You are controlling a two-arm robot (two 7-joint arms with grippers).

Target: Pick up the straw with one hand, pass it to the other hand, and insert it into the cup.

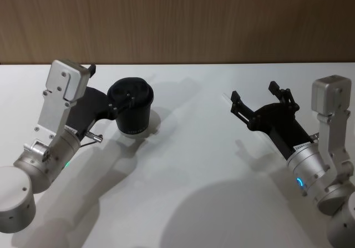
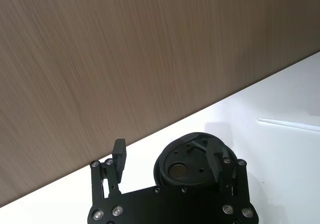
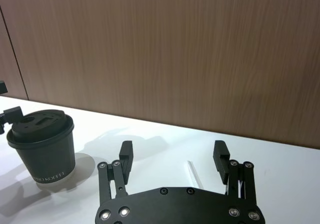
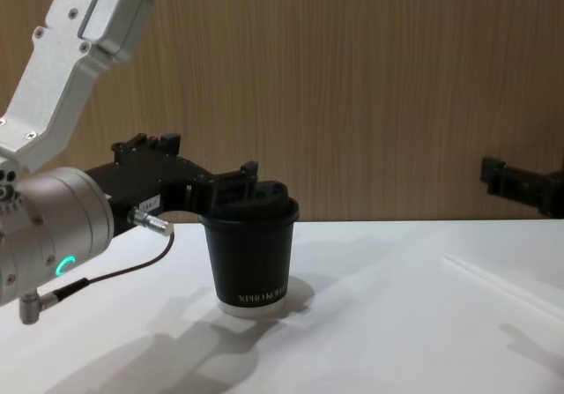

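Note:
The black cup (image 1: 132, 110) with its domed lid stands on the white table at the left. My left gripper (image 2: 170, 159) is open at lid height, its jaws straddling the cup lid (image 2: 186, 165), which lies nearer one finger; the chest view shows its fingers (image 4: 231, 187) against the lid. The thin white straw (image 3: 192, 173) lies flat on the table at the right, also seen as a pale line (image 2: 290, 125) in the left wrist view. My right gripper (image 1: 258, 98) hovers open above the straw, empty, with the straw lying between its fingers below.
A wood-panelled wall (image 1: 177, 20) runs along the table's far edge. The white tabletop (image 1: 188, 192) stretches bare between the two arms and toward the front. A thin black cable (image 4: 115, 271) hangs from the left wrist.

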